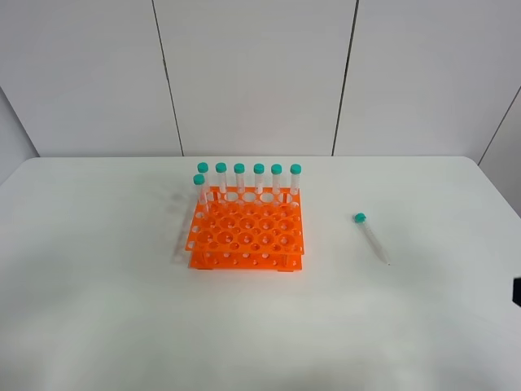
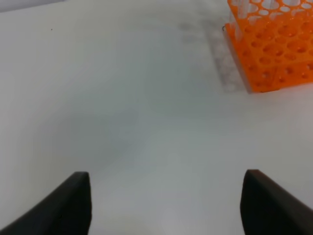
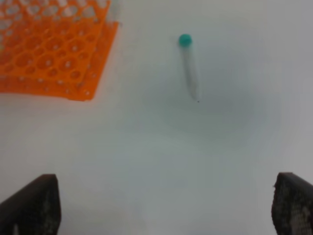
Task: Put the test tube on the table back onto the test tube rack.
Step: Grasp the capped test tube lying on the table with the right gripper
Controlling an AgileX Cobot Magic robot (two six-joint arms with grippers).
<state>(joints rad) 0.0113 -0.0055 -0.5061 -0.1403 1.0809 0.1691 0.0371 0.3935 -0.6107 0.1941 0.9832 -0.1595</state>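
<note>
The slim clear plastic test tube [image 1: 372, 239] with a teal screw cap lies flat on the large matte white counter [image 1: 98, 293], well apart from the bright orange two-tier test tube rack [image 1: 244, 232] and to its right in the high view, with the cap toward the far wall and the conical tip toward the near edge. Seven like tubes [image 1: 258, 181] stand upright in the rack, six along the back row and one at the left end of the next row. The right pincer [image 3: 166, 200] hovers over the bare counter with jaws wide and nothing between them, the tube ahead of it. The left pincer [image 2: 166, 196] is likewise parted and empty, off the rack's left side. The step in hand looks like the reach, and the right arm is the better placed. It should come down with its jaws straddling the tube across its length and close on the full-width body near the cap rather than the taper. A round tube will likely roll if nudged from one side, so the close should be square and low. Afterwards, tip it upright over a free hole, clear of the standing caps
</note>
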